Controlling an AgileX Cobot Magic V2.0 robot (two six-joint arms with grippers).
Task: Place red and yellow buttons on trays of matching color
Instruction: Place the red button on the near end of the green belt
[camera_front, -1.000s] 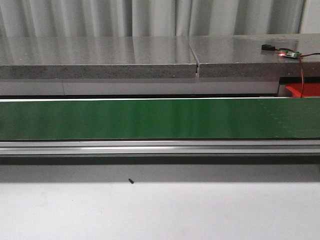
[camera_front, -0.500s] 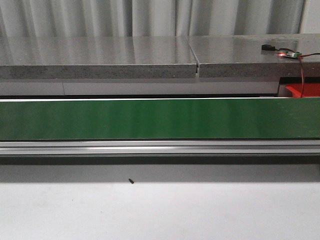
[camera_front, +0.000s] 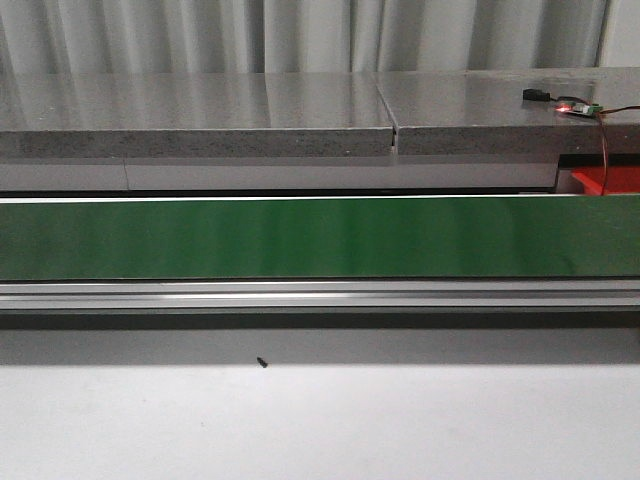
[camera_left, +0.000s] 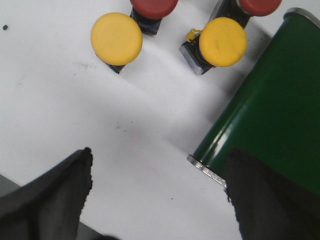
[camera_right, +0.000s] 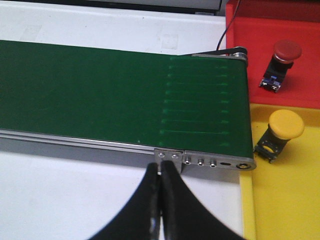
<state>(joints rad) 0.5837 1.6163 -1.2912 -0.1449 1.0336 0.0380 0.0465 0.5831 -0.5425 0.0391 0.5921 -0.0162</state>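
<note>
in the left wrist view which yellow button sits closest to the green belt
The yellow button with the small yellow tab at its base; it stands beside the belt. The other yellow button sits farther off on the white table.

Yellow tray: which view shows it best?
The right wrist view: the yellow tray fills its corner beside the conveyor end, with a yellow button standing on it, next to the red tray. The front view shows only a sliver of the red tray; the left wrist view shows neither tray.

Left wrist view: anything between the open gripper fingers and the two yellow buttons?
No. Left wrist view shows only bare white table between the left gripper and the yellow buttons.
</note>
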